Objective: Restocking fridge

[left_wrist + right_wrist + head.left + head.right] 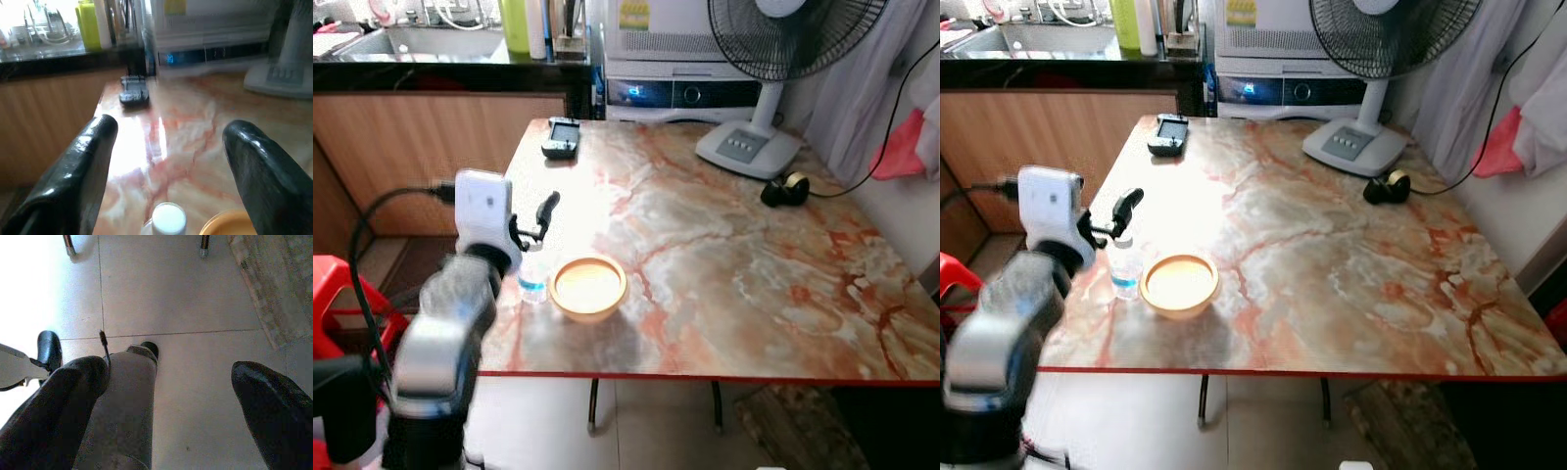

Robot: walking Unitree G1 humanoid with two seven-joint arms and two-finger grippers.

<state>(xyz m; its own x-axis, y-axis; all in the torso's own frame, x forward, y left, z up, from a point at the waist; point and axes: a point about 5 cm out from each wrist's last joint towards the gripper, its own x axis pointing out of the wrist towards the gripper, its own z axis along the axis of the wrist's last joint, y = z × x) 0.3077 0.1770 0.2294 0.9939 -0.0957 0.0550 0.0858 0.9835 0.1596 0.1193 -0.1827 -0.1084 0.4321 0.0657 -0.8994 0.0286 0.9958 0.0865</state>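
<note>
2 jaws spread wide, left gripper (arm raised) hovers over water bottle.

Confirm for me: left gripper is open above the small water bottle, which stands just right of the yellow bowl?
Not quite. The left eye view shows the small water bottle standing just left of the yellow bowl, near the table's left edge. The rest holds: the left gripper is open above the bottle.

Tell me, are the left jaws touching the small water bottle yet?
Apart. The left wrist view shows the bottle cap sitting between the open left gripper jaws with clear gaps.
</note>
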